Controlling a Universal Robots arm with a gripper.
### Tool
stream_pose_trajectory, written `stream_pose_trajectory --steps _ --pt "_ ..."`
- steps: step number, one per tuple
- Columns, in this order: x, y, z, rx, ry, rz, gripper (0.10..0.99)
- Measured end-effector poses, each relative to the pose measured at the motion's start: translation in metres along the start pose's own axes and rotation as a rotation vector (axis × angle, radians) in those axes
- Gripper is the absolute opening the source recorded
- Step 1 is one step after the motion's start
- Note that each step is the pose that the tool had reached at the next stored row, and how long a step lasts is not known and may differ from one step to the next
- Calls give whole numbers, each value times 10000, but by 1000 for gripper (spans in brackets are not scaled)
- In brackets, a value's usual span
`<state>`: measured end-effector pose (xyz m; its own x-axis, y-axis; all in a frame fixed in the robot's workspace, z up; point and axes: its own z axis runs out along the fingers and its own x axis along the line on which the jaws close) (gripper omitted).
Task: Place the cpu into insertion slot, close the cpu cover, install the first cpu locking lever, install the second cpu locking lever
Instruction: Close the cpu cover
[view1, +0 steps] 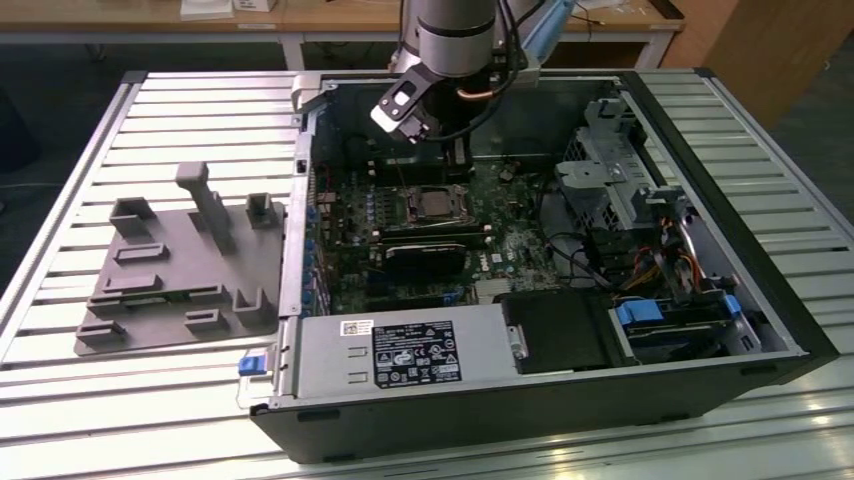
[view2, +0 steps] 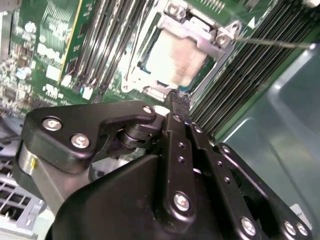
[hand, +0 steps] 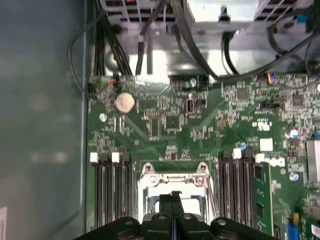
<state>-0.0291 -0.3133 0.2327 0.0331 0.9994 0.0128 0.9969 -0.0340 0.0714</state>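
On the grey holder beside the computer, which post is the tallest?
The slim post with the wider head, near the middle of the holder; the blocks around it stand much lower.

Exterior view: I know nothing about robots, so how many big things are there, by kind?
Robot arm: 1
Open computer case: 1
Grey moulded tray: 1
Slatted table: 1
Total: 4

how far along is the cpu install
Done: the chip sits in place and the metal cover looks lowered over it. In hand: the end effector, shut, has its tip at the cover's edge. Left: one thin lever stands out sideways, apparently unlatched; the other I cannot make out.
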Motion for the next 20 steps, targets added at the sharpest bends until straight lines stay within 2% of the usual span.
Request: stream_pose_trajectory --steps 2,3,14,20 --pt "-1 2 8 217 -12 2 102" --pt "-2 2 11 271 -21 2 102" --pt "-21 -13 56 285 -52 0 102" --pt "-32 -57 81 286 -53 -1 102"
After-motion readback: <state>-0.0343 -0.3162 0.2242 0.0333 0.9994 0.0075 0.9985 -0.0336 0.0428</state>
